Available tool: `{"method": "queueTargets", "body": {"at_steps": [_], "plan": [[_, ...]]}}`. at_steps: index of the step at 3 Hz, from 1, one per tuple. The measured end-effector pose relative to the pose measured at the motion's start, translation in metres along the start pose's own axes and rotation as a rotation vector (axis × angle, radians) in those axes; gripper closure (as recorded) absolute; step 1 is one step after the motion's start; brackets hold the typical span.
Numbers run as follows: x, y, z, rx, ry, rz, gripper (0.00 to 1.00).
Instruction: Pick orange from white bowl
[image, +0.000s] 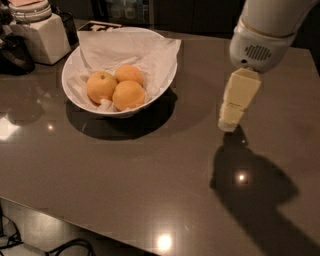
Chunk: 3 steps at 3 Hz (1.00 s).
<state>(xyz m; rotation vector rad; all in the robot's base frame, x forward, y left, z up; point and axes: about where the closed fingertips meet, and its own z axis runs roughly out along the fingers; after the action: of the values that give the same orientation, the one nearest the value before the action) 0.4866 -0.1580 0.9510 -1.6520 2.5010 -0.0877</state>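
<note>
The white bowl (165, 82) stands at the back left of the dark table, lined with crumpled white paper. Three oranges lie in it: a deep-orange one at the front (129, 95), another behind it (129, 74), and a paler one with a stem dimple at the left (101, 86). My gripper (229, 125) hangs from the white arm at the right, well apart from the bowl and above the table. It holds nothing that I can see.
A boxy white container (40, 37) with a jar on top stands at the back left. A dark object (14, 54) sits beside it. The table's front edge runs along the bottom, with cables on the floor below.
</note>
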Motion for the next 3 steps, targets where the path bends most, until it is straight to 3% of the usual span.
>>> {"method": "queueTargets", "body": {"at_steps": [2, 3], "plan": [[-0.027, -0.004, -0.004, 0.047, -0.061, -0.031, 0.00], [-0.107, -0.015, -0.009, 0.063, -0.035, -0.071, 0.00]]}}
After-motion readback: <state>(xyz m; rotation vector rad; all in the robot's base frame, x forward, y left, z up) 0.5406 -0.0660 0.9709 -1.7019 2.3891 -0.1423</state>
